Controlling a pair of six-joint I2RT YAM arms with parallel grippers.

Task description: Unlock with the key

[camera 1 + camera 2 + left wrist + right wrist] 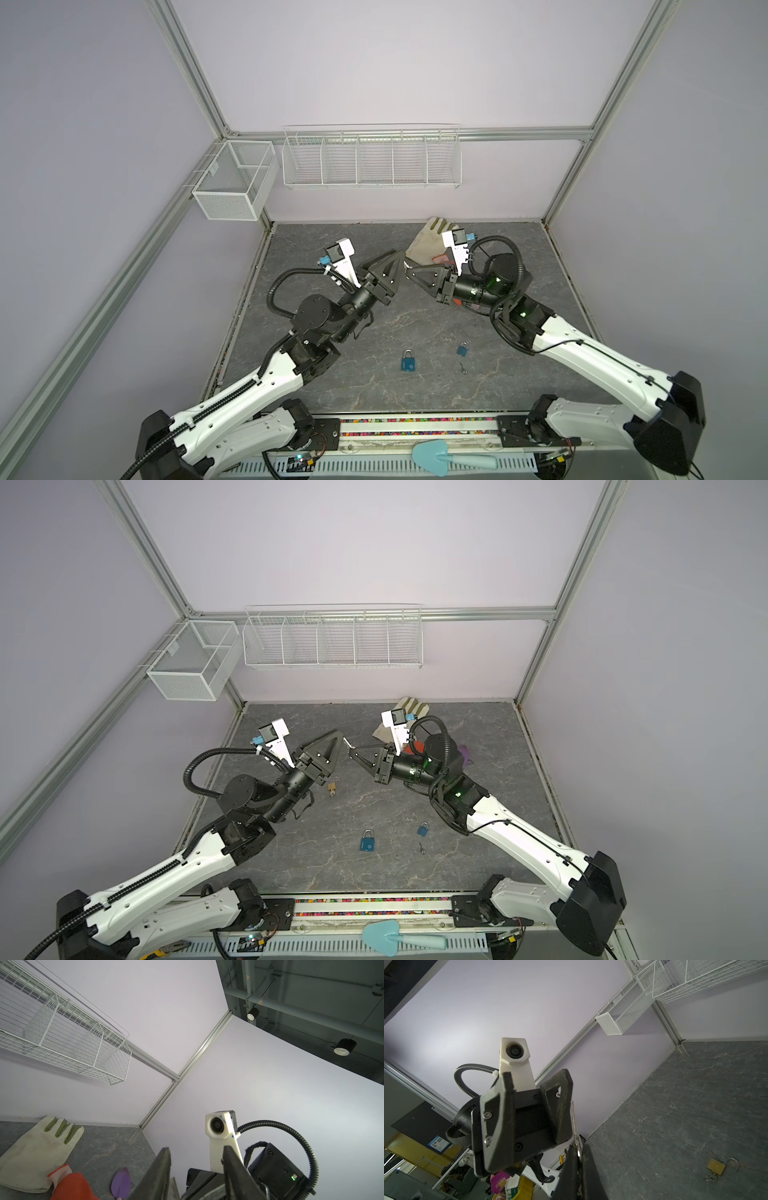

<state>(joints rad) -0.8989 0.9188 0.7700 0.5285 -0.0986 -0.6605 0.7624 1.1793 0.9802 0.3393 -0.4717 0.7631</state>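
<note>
My two grippers meet tip to tip above the middle of the table. The right gripper [579, 1147] [351, 752] is shut on a thin silver key [573, 1122], whose blade sticks out past its tips. That blade runs along the outer side of one finger of the left gripper [535, 1078] [196, 1149] [401, 262]. The left gripper stands open and holds nothing. A brass padlock [716, 1166] [331, 786] lies on the table below them with its shackle swung open. Two blue padlocks [409, 363] [461, 349] lie nearer the front, with a small loose key [462, 368] beside them.
A pale work glove [432, 241] [39, 1151], a red glove [72, 1186] and a purple trowel [121, 1182] lie at the back right. A wire shelf [370, 160] hangs on the back wall and a mesh basket [235, 180] on the left wall. A light blue trowel [440, 455] rests on the front rail.
</note>
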